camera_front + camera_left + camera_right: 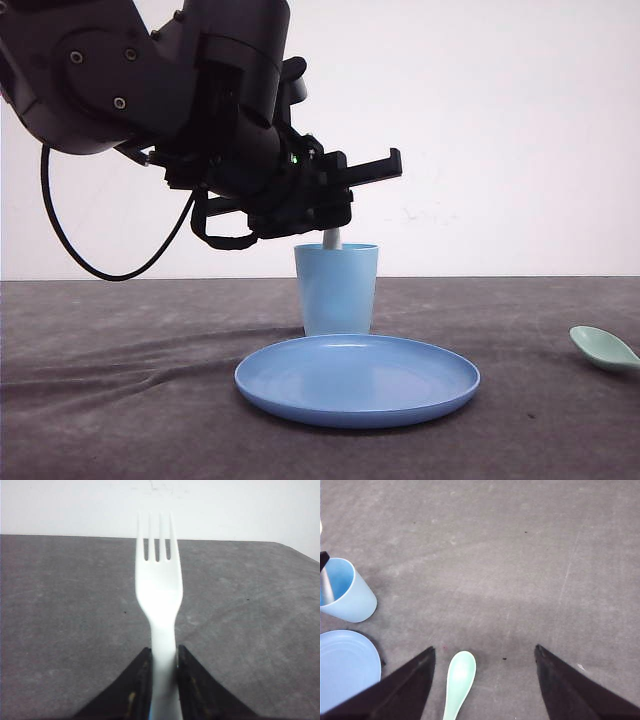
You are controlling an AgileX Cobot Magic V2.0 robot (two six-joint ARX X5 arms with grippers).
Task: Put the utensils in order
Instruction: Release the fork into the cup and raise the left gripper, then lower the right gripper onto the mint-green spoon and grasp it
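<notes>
The grey worktop [120, 400] runs wide around the light blue cup [337, 290], which serves as the landmark here; bare cloth stretches to the cup's left and right, and the back edge meets a white wall [500, 120] behind it. In the left wrist view the worktop's far corner falls away at one side.

The left arm [150, 70] hangs above and to the left of the cup, its left gripper [163, 665] directly over the cup's mouth. Its jaws are pressed narrow against the handle of the white fork [159, 595], tines pointing away from the wrist, and the handle's lower end dips into the cup, the only thing seen in it.

The blue round plate [357, 380] lies just in front of the cup, nothing on it.

The right gripper [485, 680] hovers over the worktop well to the right of the cup, jaws spread wide and holding nothing.

The mint-green spoon [458, 680] lies flat on the worktop far right of the cup, between those spread jaws in the right wrist view, with open cloth all around it.
</notes>
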